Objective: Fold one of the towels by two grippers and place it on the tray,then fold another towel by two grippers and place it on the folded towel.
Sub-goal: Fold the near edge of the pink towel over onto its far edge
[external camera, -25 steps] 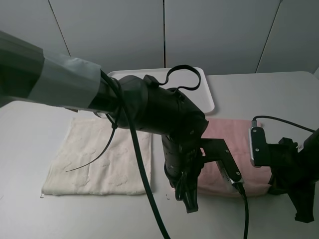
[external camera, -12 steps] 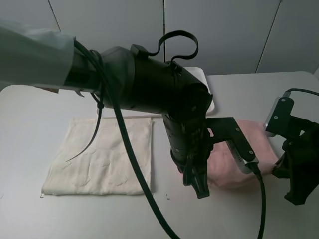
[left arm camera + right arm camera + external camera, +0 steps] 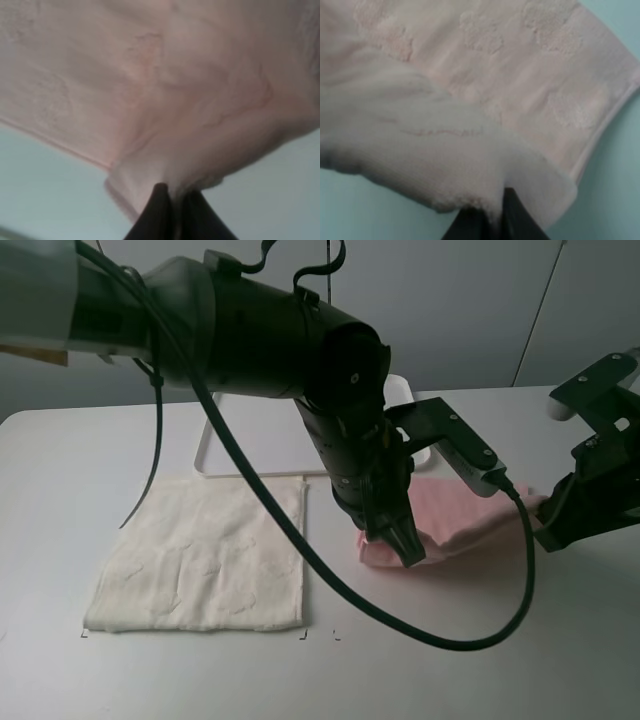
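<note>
- Pale grey flat desk point(image 3: 560, 660).
- Cream-white square terry towel point(image 3: 200, 560), spread flat at 8 o'clock.
- White rectangular plastic tray point(image 3: 250, 445) with a low rim, at 12 o'clock, partly behind the left arm.
- Pale pink terry towel point(image 3: 460, 522), at 3 o'clock, its near edge lifted and folded over by both grippers, the rest flat on the desk.
- Left gripper point(image 3: 402, 543): jaws pressed together, pinching the pink hem.
- Right gripper point(image 3: 548, 530): likewise, at the opposite end.

Only the wrist views show the pinched edges and the faint embossing. Only the high view shows the tray and the cream-white towel.

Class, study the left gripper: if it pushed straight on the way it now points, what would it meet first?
The pink towel pinched by the left gripper; just beyond that, probably the table, though depth is unclear.
</note>
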Controlling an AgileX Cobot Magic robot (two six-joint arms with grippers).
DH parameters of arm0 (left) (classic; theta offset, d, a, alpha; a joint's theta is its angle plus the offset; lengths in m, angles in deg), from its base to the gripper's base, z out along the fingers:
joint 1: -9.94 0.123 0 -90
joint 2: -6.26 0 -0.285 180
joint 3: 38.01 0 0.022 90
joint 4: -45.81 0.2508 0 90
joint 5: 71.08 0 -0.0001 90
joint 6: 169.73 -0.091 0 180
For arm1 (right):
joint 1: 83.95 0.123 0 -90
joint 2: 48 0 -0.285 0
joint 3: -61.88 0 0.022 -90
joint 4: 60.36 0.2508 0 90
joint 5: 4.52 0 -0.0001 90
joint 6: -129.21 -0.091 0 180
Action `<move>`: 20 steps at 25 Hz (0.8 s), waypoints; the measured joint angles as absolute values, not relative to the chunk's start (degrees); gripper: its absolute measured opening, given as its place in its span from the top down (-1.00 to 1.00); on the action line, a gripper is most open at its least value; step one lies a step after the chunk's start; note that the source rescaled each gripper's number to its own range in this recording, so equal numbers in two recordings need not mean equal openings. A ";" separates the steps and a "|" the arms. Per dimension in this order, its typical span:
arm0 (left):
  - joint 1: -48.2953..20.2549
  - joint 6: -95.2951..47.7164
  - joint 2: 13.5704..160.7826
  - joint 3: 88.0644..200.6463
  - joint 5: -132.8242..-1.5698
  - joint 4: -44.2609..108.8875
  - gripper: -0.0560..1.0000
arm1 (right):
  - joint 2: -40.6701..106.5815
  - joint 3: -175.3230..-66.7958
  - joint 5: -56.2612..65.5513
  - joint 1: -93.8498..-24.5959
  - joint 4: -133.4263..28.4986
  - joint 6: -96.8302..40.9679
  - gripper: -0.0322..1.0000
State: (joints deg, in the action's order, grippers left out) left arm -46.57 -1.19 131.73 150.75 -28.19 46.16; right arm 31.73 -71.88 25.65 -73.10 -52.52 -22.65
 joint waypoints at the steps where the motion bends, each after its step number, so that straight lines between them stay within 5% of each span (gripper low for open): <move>1: -45.99 -0.38 131.73 150.75 -28.75 46.16 0.89 | 31.84 -71.88 24.80 -73.10 -53.07 -24.38 0.94; 16: -41.82 7.34 132.10 150.75 -38.86 48.38 0.89 | 42.29 -71.92 8.78 -73.10 -75.38 -54.08 0.94; 20: -41.42 10.69 133.23 150.75 -39.73 51.86 0.58 | 44.48 -71.92 5.34 -73.10 -79.60 -54.63 0.92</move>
